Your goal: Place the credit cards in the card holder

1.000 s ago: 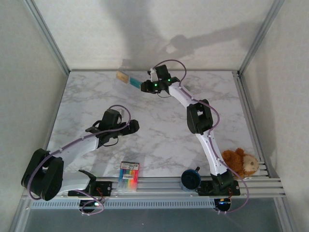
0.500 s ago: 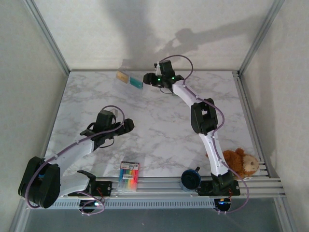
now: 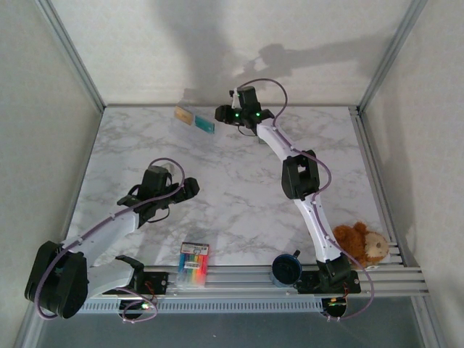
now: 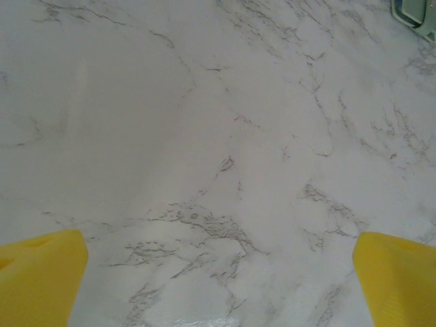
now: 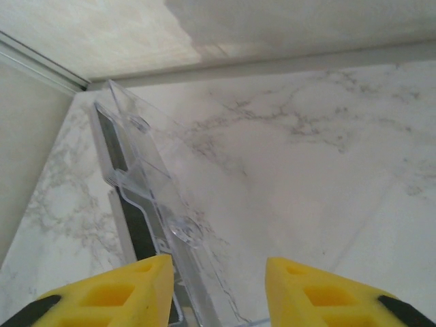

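Left tool (image 4: 219, 238) wide apart, right tool (image 5: 216, 266) part-open

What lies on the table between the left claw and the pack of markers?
Nothing: the top view shows bare marble table between the left claw and marker pack.

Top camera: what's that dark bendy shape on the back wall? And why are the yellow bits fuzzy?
Top external view: it is the right arm's soft shadow on the wall. Left wrist view: the yellow fingers look fuzzy, probably because they are too close to the lens; the marble table looks sharper.
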Robot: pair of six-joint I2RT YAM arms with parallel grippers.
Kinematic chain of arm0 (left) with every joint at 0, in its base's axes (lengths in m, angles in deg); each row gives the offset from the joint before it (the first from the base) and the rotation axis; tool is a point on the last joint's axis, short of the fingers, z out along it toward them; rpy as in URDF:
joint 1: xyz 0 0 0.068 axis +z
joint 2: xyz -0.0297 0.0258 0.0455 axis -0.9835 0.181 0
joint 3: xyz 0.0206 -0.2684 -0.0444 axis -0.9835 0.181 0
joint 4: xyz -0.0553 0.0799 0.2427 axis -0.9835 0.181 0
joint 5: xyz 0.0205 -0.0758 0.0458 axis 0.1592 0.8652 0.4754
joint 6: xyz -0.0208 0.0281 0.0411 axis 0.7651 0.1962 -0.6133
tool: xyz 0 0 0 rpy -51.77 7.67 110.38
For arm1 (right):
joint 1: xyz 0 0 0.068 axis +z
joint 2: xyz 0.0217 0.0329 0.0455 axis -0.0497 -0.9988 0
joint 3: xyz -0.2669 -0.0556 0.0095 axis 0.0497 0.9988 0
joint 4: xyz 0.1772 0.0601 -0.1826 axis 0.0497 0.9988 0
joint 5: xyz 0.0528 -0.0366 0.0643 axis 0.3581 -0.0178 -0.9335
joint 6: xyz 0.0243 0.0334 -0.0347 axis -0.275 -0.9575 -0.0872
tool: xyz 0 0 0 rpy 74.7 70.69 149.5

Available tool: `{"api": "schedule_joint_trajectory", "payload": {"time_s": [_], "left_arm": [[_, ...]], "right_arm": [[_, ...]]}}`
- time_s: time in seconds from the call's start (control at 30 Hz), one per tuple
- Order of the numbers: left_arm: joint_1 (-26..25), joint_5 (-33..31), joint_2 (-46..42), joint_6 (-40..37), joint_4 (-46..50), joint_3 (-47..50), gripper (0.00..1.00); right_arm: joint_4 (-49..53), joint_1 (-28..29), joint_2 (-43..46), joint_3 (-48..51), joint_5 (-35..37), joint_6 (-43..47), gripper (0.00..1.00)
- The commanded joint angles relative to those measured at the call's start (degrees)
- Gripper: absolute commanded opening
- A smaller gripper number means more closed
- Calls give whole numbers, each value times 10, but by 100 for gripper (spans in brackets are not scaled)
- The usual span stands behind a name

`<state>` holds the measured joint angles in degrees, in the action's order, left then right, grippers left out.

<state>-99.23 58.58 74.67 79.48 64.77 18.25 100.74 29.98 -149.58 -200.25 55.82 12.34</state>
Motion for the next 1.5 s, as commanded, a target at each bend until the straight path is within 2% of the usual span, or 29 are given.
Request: {"api": "schedule_joint_trajectory", "payload": {"time_s": [0.0, 0.2, 0.43, 0.53, 0.73, 0.93, 1.13, 1.3, 1.47], "left_arm": [[6, -22, -15, -3, 14, 8, 100], [6, -22, -13, -7, 21, 4, 100], [6, -20, -15, -6, 19, 10, 100], [6, -11, -15, -2, 8, 15, 100], [6, -12, -11, -3, 6, 13, 100], [6, -25, -12, -7, 17, 11, 100], [6, -25, -13, -6, 10, 13, 100], [6, -17, 0, -8, 4, 8, 100], [6, -29, -5, -5, 1, 7, 100]], "right_arm": [[21, 2, -10, -7, -33, 23, 37], [33, 3, -12, -2, -31, 32, 26], [61, 6, -9, 5, -19, 50, 26], [63, 12, -10, 12, -15, 50, 29], [100, 16, -49, -45, -1, 25, 26], [122, 17, -48, -55, 17, 2, 14], [163, 19, 6, -17, 66, -26, 0], [181, 26, 60, 36, 85, -28, 0], [182, 37, 136, 130, 111, -24, 0]]}}
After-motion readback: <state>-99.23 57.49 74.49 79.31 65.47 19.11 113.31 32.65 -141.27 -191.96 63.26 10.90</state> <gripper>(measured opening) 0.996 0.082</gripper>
